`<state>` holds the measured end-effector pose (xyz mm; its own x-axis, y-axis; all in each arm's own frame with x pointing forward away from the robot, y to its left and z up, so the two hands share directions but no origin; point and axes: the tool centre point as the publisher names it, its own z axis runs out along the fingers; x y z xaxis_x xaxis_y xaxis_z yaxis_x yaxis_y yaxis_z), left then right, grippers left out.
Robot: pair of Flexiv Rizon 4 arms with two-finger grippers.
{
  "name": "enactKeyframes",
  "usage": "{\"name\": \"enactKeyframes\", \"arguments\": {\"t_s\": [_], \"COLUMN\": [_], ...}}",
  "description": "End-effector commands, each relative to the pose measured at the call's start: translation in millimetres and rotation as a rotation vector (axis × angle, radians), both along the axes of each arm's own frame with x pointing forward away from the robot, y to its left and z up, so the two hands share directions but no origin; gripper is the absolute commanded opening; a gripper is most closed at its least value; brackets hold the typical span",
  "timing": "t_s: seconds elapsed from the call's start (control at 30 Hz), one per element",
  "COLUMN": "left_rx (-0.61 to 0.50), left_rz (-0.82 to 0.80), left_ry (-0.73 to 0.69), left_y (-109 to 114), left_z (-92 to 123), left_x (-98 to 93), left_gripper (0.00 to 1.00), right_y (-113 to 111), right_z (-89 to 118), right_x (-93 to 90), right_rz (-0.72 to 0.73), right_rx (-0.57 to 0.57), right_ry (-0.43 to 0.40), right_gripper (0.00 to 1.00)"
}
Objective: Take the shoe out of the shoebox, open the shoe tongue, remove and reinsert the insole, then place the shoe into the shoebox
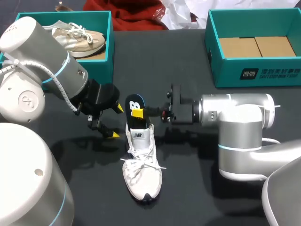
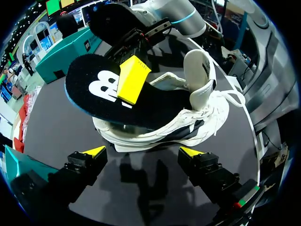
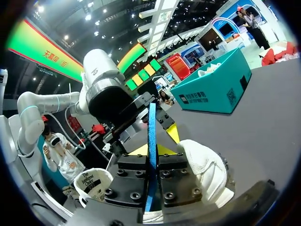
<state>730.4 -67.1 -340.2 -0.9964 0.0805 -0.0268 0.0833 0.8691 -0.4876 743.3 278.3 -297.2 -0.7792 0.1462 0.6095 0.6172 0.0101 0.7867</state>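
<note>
The white shoe point(image 1: 141, 172) sits on the black table point(image 1: 202, 188), out of both boxes, and its toe points to my side. Its laces are loose. Its tongue point(image 2: 197, 70) stands up.

My right gripper point(image 1: 138, 113) comes in from the right. It is pinched tight on the black insole point(image 1: 135, 102). One yellow tip lies flat on top of the insole. In the right wrist view the thin blue edge of the insole runs straight between my two fingers, and both fingers press on it. The insole is tilted. Its heel end sticks up and out behind the shoe's heel, and its other end goes down into the shoe.

My left gripper point(image 1: 116, 121) is just beside the shoe's heel, on the left. Its fingers are spread wide and it has hold of nothing. In the left wrist view the shoe and insole are ahead of it and do not touch the two yellow tips.

A teal box point(image 1: 107, 56) at the far left has a tan shoe point(image 1: 77, 38) in it. Another teal box point(image 1: 254, 75) is at the far right, well apart from the white shoe.
</note>
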Motion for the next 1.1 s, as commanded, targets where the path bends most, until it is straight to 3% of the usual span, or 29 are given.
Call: {"name": "enactKeyframes", "arguments": {"t_s": [0.03, 0.47, 0.77, 0.87, 0.93, 1.1], "left_rx": [0.000, 0.000, 0.000, 0.000, 0.000, 0.000], "left_rz": [0.000, 0.000, 0.000, 0.000, 0.000, 0.000], "left_ry": [-0.001, -0.001, -0.001, -0.001, -0.001, -0.001], "left_y": [-0.8, -0.8, -0.8, -0.8, -0.8, -0.8], "left_z": [-1.5, -1.5, -1.5, -1.5, -1.5, -1.5], "left_x": [0.1, 0.1, 0.1, 0.1, 0.1, 0.1], "left_gripper": [1.00, 1.00, 1.00, 1.00, 1.00, 1.00], "right_y": [-0.7, -4.5, -0.7, -0.1, 0.4, 2.2], "right_z": [-9.2, -31.0, -27.2, -23.1, -19.4, -9.9], "right_x": [5.0, -29.4, -32.1, -28.6, -25.9, -19.4], "right_rz": [0.038, 0.004, 0.010, 0.014, 0.017, 0.031], "right_rx": [0.002, 0.041, 0.040, 0.033, 0.028, 0.011], "right_ry": [0.023, 0.094, 0.077, 0.065, 0.054, 0.022], "right_gripper": [0.00, 0.00, 0.00, 0.23, 0.33, 0.37]}}
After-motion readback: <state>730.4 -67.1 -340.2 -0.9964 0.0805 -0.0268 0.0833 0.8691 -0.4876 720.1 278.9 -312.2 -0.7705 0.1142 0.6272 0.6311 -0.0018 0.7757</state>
